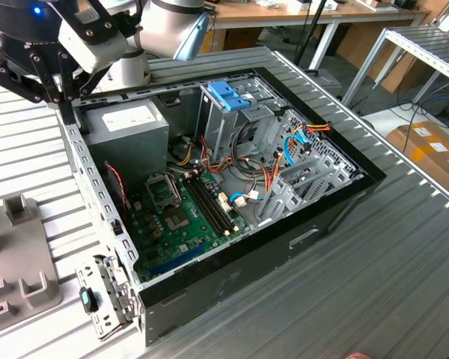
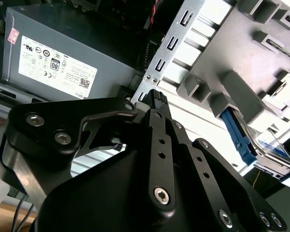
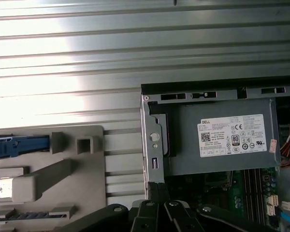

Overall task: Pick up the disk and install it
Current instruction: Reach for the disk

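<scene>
- Tray [image 1: 22,224] of grey moulded plastic lies at the exterior view's left, on the ribbed metal table [image 1: 374,284], just beside the open computer case [image 1: 232,277]
- The disk [image 3: 19,147] rests in that tray. In the first wrist view you see its bright blue rail on the side of the tray away from the case. In the second wrist view the disk [image 2: 263,145] shows a labelled face next to the blue rail, behind the tray's grey blocks
- Your pincer [image 2: 157,99] is closed together and grips nothing. In both wrist views it hangs over the case's perforated side wall, between the tray and the power supply [image 1: 127,123], and apart from the disk
- In the exterior view your arm [image 1: 165,26] comes in at the upper left, with the pincer's black body above the rear corner of the case
- Moving right inside the case, you find the grey power supply with its white label, then the green motherboard [image 1: 176,217] on the case floor
- Next comes the tall metal cage [image 1: 224,127], topped by a blue plastic bracket [image 1: 228,96]
- Orange and blue cables [image 1: 288,146] run between the cage and the far side of the case
- At the exterior view's right a cardboard box [image 1: 426,146] lies on the floor beyond the table
</scene>
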Robot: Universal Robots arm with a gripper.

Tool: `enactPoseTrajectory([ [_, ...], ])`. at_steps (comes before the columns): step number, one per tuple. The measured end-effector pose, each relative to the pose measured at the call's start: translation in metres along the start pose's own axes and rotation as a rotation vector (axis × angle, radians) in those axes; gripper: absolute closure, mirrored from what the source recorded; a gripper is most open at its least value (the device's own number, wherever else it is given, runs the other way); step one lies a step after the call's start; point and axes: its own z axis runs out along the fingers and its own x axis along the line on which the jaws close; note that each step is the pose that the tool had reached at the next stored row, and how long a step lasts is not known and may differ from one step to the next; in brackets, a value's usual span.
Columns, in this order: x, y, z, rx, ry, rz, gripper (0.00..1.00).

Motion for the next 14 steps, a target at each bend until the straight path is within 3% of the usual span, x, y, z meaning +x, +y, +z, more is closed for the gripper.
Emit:
enactPoseTrajectory([
  [14, 0.0152, -0.0011, -0.0004, -0.0001, 0.0000, 0.000, 0.89],
])
